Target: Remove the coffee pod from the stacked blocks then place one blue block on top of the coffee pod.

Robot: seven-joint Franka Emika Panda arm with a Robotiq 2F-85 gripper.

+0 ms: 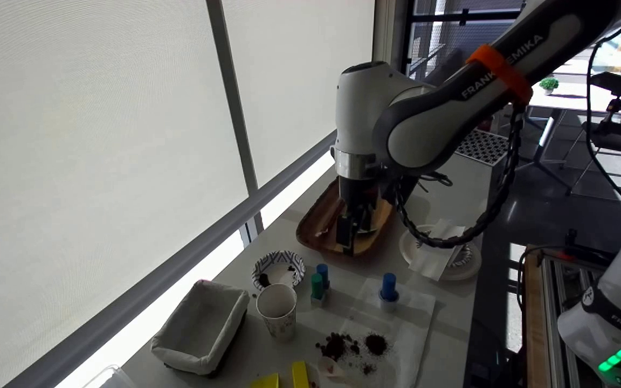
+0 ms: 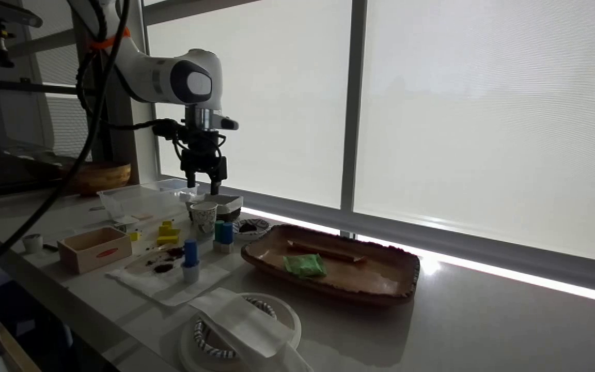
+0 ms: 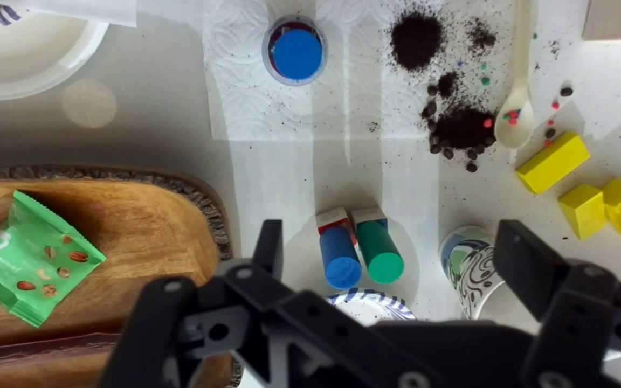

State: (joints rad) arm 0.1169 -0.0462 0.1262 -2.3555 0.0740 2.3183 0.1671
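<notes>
A blue cylindrical block (image 1: 388,285) stands upright on a small round white pod with a dark red inside, seemingly the coffee pod (image 1: 388,305), on a paper towel. The wrist view shows this blue block (image 3: 297,54) and pod (image 3: 290,26) from above. A second blue cylinder (image 3: 339,258) and a green cylinder (image 3: 380,253) stand side by side on small white-topped blocks (image 3: 368,214). No column of blue cubes or tiny dark capsule shows. My gripper (image 3: 388,237) is open and empty, high above the table; it also shows in both exterior views (image 1: 356,237) (image 2: 203,186).
A paper cup (image 1: 278,318) and patterned bowl (image 1: 289,260) stand beside the cylinders. A wooden tray (image 2: 380,281) holds a green packet (image 2: 305,265). Lined basket (image 1: 202,328), yellow blocks (image 3: 553,161), coffee grounds (image 3: 415,40), wooden box (image 2: 96,250) and napkin-covered plates (image 2: 287,315) surround them.
</notes>
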